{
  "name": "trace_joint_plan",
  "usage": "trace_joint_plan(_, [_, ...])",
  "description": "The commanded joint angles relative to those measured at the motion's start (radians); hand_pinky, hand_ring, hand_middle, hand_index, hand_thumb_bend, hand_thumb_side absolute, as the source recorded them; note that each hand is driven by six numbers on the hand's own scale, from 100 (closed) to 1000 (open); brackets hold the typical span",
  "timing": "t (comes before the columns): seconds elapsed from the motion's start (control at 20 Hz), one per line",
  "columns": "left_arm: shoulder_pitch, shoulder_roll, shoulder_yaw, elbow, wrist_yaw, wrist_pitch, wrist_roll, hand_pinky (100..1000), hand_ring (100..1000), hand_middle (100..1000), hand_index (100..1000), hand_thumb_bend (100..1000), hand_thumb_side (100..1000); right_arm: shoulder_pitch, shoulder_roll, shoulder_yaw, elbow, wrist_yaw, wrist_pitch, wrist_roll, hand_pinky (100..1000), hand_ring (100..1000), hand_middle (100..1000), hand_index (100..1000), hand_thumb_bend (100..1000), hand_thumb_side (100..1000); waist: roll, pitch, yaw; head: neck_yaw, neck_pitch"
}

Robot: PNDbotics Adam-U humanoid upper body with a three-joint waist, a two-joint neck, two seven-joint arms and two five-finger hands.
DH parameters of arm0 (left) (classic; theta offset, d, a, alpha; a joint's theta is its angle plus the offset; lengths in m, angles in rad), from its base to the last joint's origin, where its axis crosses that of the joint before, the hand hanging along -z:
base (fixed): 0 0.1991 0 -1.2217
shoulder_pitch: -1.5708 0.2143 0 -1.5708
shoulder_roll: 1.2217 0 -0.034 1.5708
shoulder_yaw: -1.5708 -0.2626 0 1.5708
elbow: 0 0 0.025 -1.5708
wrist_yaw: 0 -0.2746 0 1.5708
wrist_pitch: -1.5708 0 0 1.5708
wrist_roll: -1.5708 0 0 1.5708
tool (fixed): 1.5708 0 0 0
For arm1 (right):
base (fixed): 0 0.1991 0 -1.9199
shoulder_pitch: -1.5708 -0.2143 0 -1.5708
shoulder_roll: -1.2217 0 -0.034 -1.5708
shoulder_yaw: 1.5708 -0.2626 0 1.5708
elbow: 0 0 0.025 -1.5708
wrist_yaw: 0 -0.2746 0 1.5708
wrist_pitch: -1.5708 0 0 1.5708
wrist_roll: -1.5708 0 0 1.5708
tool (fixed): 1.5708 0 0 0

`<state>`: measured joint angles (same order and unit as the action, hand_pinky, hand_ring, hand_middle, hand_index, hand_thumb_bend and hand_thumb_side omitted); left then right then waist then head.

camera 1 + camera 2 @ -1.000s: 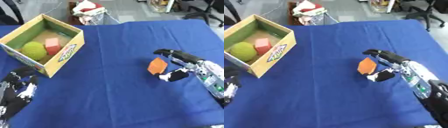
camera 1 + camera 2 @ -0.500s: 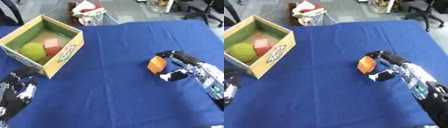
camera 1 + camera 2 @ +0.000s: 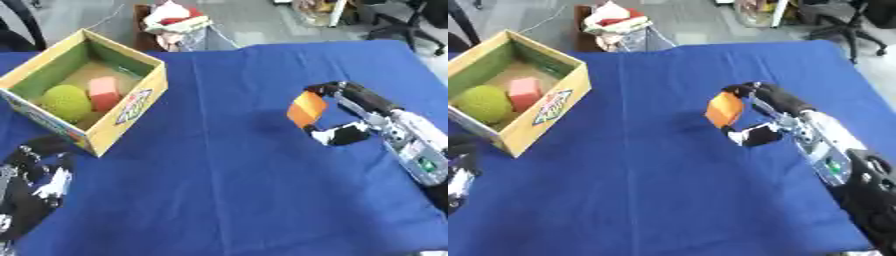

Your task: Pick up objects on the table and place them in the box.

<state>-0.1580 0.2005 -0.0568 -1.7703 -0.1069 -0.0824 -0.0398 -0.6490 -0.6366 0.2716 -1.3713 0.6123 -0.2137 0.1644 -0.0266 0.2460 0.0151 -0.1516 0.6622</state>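
Note:
My right hand (image 3: 357,116) is shut on an orange block (image 3: 305,109), pinched between fingers above and thumb below, lifted over the blue table (image 3: 219,190) right of centre. The open cardboard box (image 3: 81,95) stands at the far left; inside lie a yellow-green ball (image 3: 66,101) and a pink-red block (image 3: 104,93). My left hand (image 3: 31,190) rests at the lower left corner, fingers relaxed and up, holding nothing.
Beyond the table's far edge sits a bundle of red and white items (image 3: 173,22) on the floor, and office chair legs (image 3: 842,20) show at the upper right. Blue cloth lies bare between the box and the right hand.
The right hand has carried the orange block a little leftward and up, toward the box. The left hand stays in place.

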Motion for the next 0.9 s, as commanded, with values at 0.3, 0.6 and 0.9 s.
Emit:
trace_joint_plan(0.3, [-0.012, 0.010, -0.008, -0.015, 0.005, -0.002, -0.012, 546, 789, 752, 801, 203, 354, -0.265, 0.077, 0.026, 0.060, 0.053, -0.053, 0.049, 822, 808, 697, 863, 259, 309, 0.004, -0.023, 0.027, -0.015, -0.010])
trace_joint_plan(0.6, [-0.023, 0.006, -0.023, -0.017, 0.011, -0.003, -0.027, 546, 789, 752, 801, 203, 353, -0.447, 0.238, 0.005, 0.252, 0.128, -0.092, 0.062, 825, 810, 698, 874, 244, 310, 0.006, -0.018, 0.071, -0.037, -0.019])
trace_joint_plan(0.9, [-0.034, -0.001, -0.040, -0.017, 0.017, -0.004, -0.043, 545, 788, 752, 801, 204, 353, -0.545, 0.406, -0.030, 0.409, 0.274, -0.145, 0.055, 832, 809, 697, 879, 241, 316, 0.003, -0.011, 0.130, -0.069, -0.030])
